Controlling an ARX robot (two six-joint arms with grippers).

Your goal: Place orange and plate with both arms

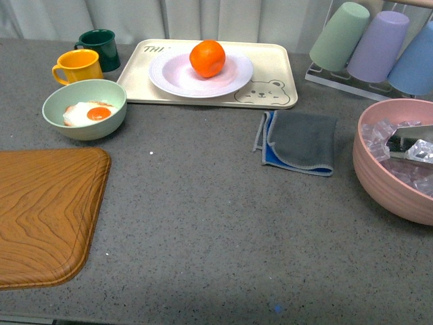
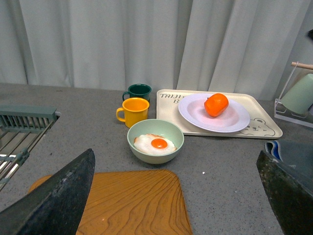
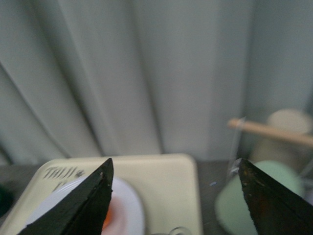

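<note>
Both pairs of jaws stand wide apart with nothing between them. In the left wrist view the left gripper (image 2: 176, 196) shows two dark fingers at the picture's lower corners, with open counter and a wooden board between them. In the right wrist view the right gripper (image 3: 176, 196) spreads its dark fingers less wide, aimed high at the grey curtain, with only air in the gap.

Out from the left jaws lies the brown wood-grain serving board (image 1: 47, 210), then the pale green bowl holding a fried egg (image 1: 84, 108), with a yellow mug (image 1: 78, 66) and a dark green mug (image 1: 101, 46) behind it.

Farther back sits the cream rectangular tray with a bear face (image 1: 270, 88). On it rests the wide round pale lavender-white plate (image 1: 169, 74), and the bright round orange (image 1: 207, 58) sits on the plate, a little right of its centre.

So both task things lie ahead of both jaws, at the far middle of the counter. Neither arm shows in the front view, so which is nearer is hard to call. From the wrist views I would judge that the right gripper hangs closer to the tray, with the plate's edge just beyond its fingers, while the left sits well back.
</note>
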